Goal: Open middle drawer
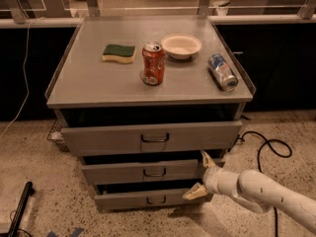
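Grey metal middle drawer [123, 173] with low wide front: second of three stacked fronts in a grey metal cabinet [148, 90], small protruding bar handle [154, 172] at its centre. Drawn out a little, dark gap showing above its top edge. Just above, taller, wider grey top drawer [108, 138], standing out farther. Just below, similar grey bottom drawer [128, 200], also with a dark slot over it.

At the right end of the middle front, pale two-finger gripper [193, 176], fingers spread wide apart and clamping nothing. Upper fingertip by the front's top right corner, lower fingertip over the bottom drawer's top edge. Contact with either front: cannot tell. Behind it, thick white arm [261, 194] running off to the lower right.

On the cabinet top, green-and-yellow sponge [119, 53] at left, upright red soda can [153, 63] near the middle, shallow white bowl [181, 46] just behind it, blue-and-silver can [222, 71] lying on its side at right. On the speckled floor [39, 181], black cable [269, 147] looping right of the cabinet.
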`<state>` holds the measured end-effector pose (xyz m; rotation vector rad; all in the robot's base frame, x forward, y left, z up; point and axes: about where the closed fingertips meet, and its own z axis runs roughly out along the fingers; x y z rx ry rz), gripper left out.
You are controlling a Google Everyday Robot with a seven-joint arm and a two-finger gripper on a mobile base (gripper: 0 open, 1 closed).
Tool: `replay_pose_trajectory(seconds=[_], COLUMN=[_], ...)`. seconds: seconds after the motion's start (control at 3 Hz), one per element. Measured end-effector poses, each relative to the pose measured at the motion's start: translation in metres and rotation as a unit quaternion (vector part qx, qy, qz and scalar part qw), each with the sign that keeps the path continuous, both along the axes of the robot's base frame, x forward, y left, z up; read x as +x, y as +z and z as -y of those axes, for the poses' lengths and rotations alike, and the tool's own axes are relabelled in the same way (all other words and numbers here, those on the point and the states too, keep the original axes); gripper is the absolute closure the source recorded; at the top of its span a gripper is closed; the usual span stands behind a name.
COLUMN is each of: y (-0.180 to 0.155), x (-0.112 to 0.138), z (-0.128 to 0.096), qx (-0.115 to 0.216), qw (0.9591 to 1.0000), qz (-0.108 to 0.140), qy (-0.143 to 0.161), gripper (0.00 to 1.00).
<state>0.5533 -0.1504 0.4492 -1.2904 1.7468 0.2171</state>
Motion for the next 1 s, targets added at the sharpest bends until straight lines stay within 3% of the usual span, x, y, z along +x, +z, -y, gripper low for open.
replay_pose_trajectory(seconds=[0.33,1.0], y=[0.002,-0.031], x=[0.015,0.045], z=[-0.003,-0.016], qx=[-0.005,-0.023], qw=[1.0,0.9994], qz=[0.005,-0.025], qy=[0.0,0.005], gripper=[0.0,0.0])
